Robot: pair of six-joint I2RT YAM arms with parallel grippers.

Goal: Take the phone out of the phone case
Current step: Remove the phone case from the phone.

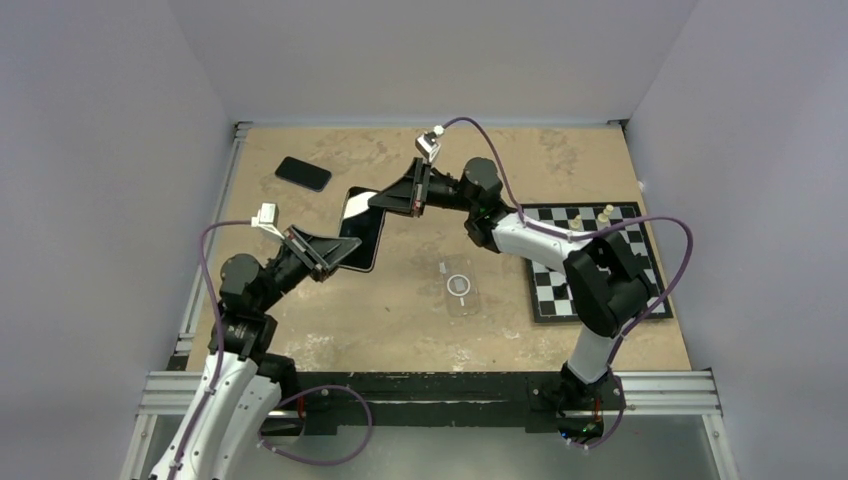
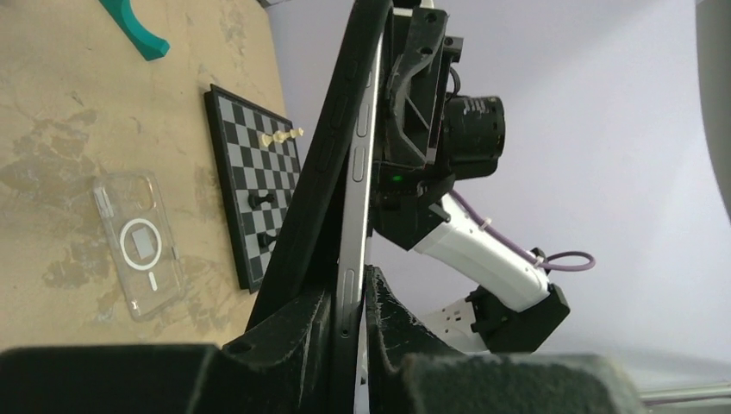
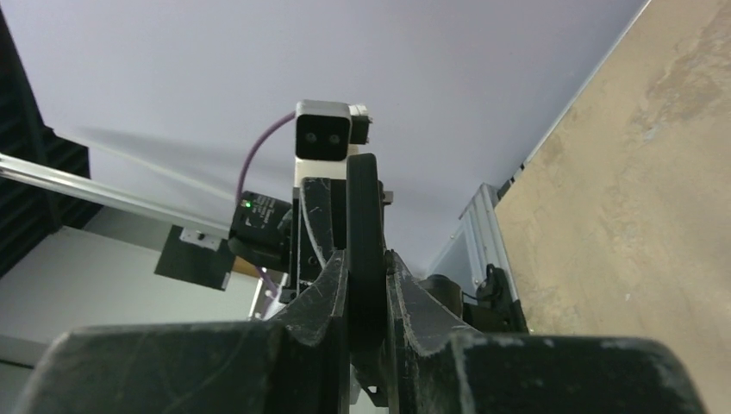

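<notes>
The left gripper [image 2: 349, 291] is clamped on the near end of the phone [image 2: 359, 164], whose silver edge shows beside the black phone case [image 2: 323, 164]; the case splays away toward 7 o'clock. The right gripper [image 3: 366, 272] pinches the phone's far end. The phone hangs above the table [image 1: 400, 330], at 10 o'clock from a clear case [image 1: 459, 286]. A chessboard [image 1: 548, 292] lies at 3 o'clock.

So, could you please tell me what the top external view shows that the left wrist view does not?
Only the top view: a black slab lying far left on the table. Only the left wrist: a teal piece, and the side edge of the cased phone. Both: left pincer and right pincer gripping that phone, the clear case, the chessboard.
</notes>
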